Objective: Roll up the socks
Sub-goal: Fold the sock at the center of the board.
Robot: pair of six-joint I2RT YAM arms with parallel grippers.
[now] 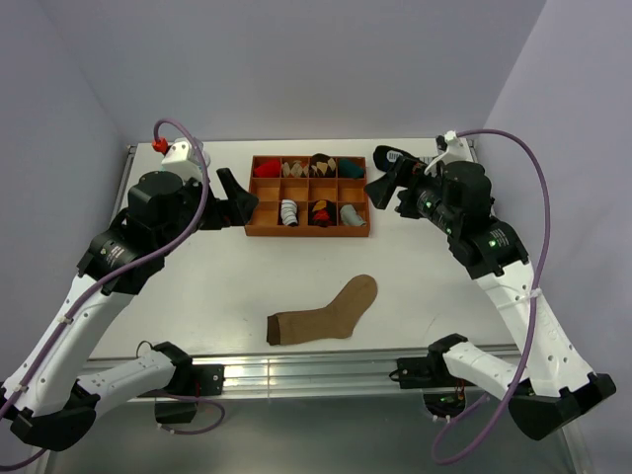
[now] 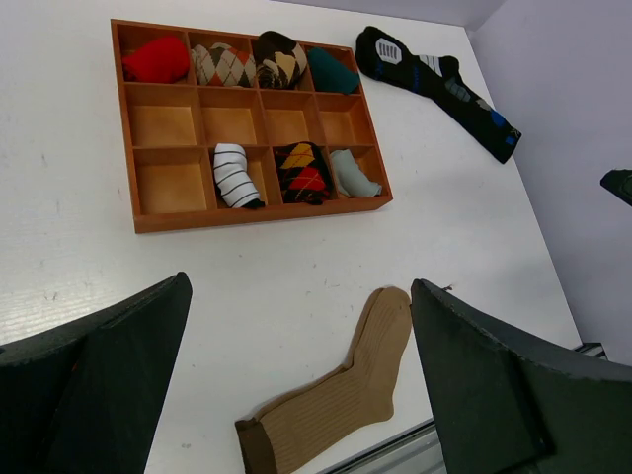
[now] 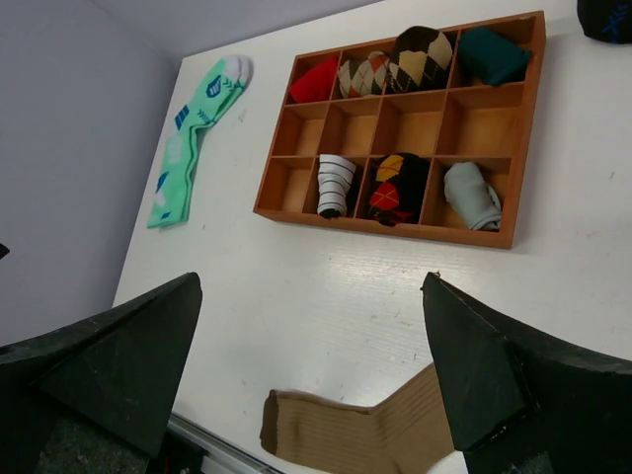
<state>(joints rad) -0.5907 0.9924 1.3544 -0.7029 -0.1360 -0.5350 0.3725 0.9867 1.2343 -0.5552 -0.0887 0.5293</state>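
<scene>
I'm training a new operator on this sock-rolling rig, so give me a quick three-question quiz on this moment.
1. True or false: the tan sock is already rolled up.
2. How many compartments of the wooden tray stand empty? A) three B) five C) eight
3. Fill in: the left gripper and the right gripper both have their jaws ___.

Key: 1 false, it lies flat and unrolled; 2 B; 3 open, and neither holds anything.
</scene>
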